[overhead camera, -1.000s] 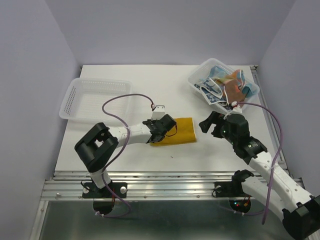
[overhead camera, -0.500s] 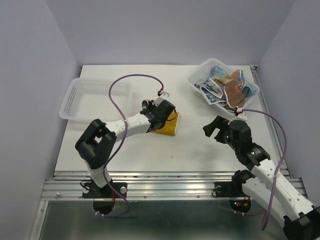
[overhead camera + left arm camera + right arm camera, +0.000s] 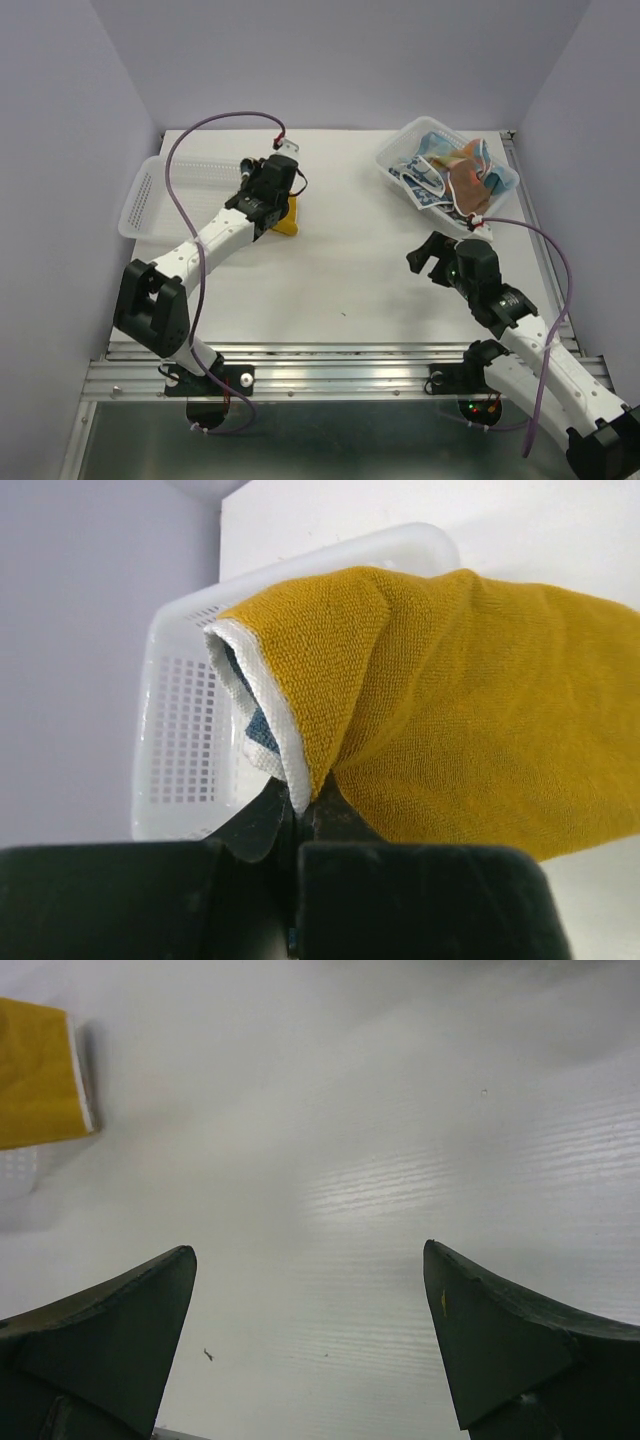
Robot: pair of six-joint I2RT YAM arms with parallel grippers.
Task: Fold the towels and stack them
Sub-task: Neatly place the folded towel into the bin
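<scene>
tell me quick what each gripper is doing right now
left gripper: closed on the mustard yellow towel
right gripper: open, holding nothing

The table (image 3: 350, 280) is carrying two baskets at its far side: the left basket (image 3: 140, 200) is sitting at the far left, and the right basket (image 3: 386, 160) is sitting at the far right corner, with a heap of towels (image 3: 455, 170) lying in it. The folded towel (image 3: 289, 219) is hanging pinched in the left claw (image 3: 280, 208), just beside the left basket's right wall and well apart from the right basket. The right claw (image 3: 424, 258) is hovering over the table's right half, in front of the right basket, well to the right of the folded towel.
</scene>
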